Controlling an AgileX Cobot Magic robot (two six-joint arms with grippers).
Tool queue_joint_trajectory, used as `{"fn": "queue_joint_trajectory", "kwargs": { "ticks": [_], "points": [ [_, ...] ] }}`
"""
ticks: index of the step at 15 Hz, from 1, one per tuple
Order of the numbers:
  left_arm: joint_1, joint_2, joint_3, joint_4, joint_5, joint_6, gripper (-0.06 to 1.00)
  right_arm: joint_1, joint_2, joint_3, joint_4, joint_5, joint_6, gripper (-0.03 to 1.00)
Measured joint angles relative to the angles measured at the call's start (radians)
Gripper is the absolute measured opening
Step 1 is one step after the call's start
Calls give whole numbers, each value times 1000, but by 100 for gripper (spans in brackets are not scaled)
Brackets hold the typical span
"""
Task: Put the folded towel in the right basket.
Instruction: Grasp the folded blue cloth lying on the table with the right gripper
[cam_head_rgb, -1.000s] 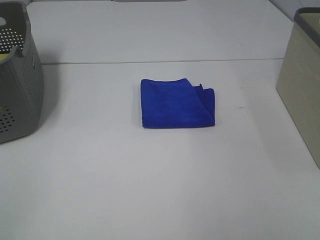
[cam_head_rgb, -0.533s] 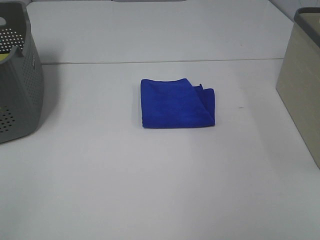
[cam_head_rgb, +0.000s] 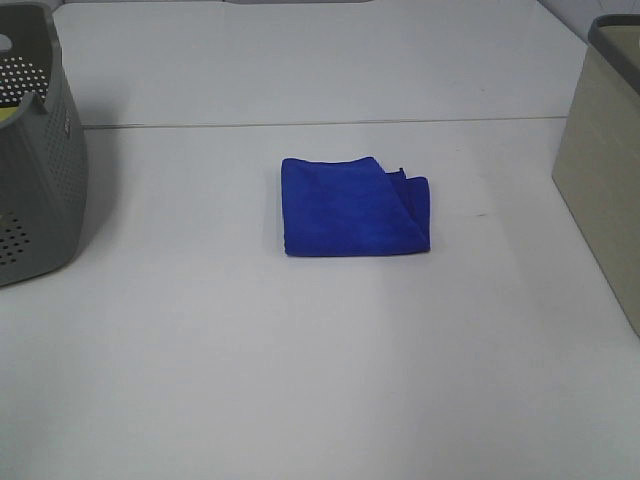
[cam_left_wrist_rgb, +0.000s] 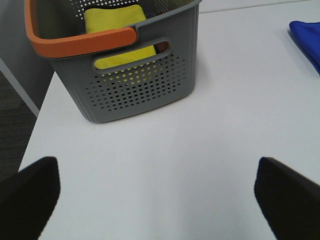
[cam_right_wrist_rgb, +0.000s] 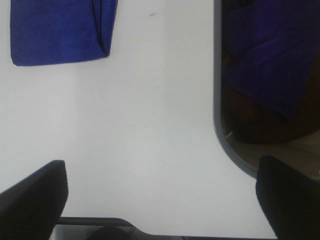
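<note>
With left gripper (cam_left_wrist_rgb: 157, 200) and right gripper (cam_right_wrist_rgb: 160, 200) jaws spread, the right should pinch every layer of the folded towel (cam_head_rgb: 355, 206), centred on the worktop (cam_head_rgb: 200, 350), before swinging to the right basket (cam_head_rgb: 600, 170) at three o'clock.

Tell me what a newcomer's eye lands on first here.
The folded blue towel lies alone mid-table, vivid against the white tabletop. At the left edge stands a grey perforated basket with an orange handle and a yellow cloth inside; at the right edge, a beige basket.
</note>
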Motion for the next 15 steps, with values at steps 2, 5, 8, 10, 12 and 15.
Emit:
{"fn": "queue_joint_trajectory", "kwargs": {
  "ticks": [2,5,8,10,12,15],
  "points": [
    [0,0,0,0,0,0,98,0,84,-93,20,1,-5,98],
    [0,0,0,0,0,0,98,7,330,-377,107,9,7,98],
    [0,0,0,0,0,0,98,110,535,-519,153,8,32,97],
    [0,0,0,0,0,0,98,208,712,-610,184,7,36,96],
    [0,0,0,0,0,0,98,247,888,-709,255,6,37,96],
    [0,0,0,0,0,0,98,247,1091,-801,265,5,37,96]
  ]
}}
